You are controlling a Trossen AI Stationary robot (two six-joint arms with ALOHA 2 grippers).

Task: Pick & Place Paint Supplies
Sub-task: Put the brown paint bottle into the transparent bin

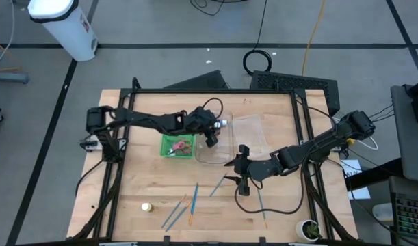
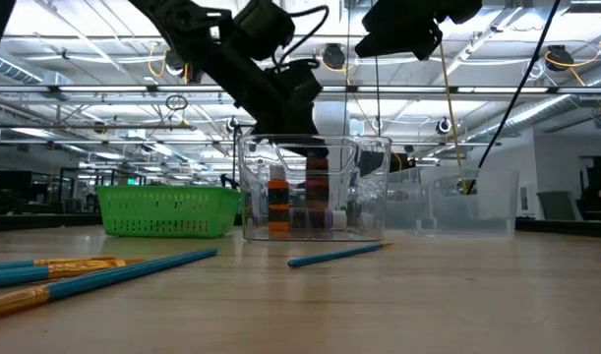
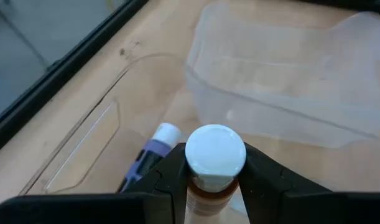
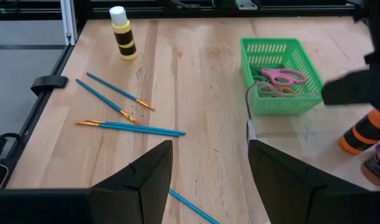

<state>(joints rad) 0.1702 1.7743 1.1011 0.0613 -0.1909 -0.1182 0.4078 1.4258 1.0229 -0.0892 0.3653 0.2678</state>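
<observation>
My left gripper [image 1: 212, 134] is shut on a small orange paint bottle with a white cap [image 3: 215, 154], over the clear bin [image 1: 222, 154]. A purple bottle [image 3: 153, 154] lies on its side on the bin's floor. My right gripper [image 4: 208, 177] hovers open above the table, nothing between its fingers. Blue brushes with orange ends [image 4: 130, 127] lie flat on the wood. A yellow bottle [image 4: 122, 34] stands upright near the front edge. The green basket [image 1: 176, 145] left of the bin holds pink-handled scissors [image 4: 283, 77]. My left gripper pinches the orange bottle just under its white cap [image 3: 209, 182], one finger [image 3: 168, 174] on each side. The fingers slant down from the table's left. The bottle hangs upright below them [image 4: 362, 134]; whether its lower end touches the bin's floor, I cannot tell.
A second clear container [image 1: 251, 133] lies just right of the bin. Single brushes [image 1: 219, 186] lie by my right gripper and nearer the front edge [image 1: 262, 208]. A black frame [image 1: 215, 91] rims the table. Bare wood stretches between basket and brushes.
</observation>
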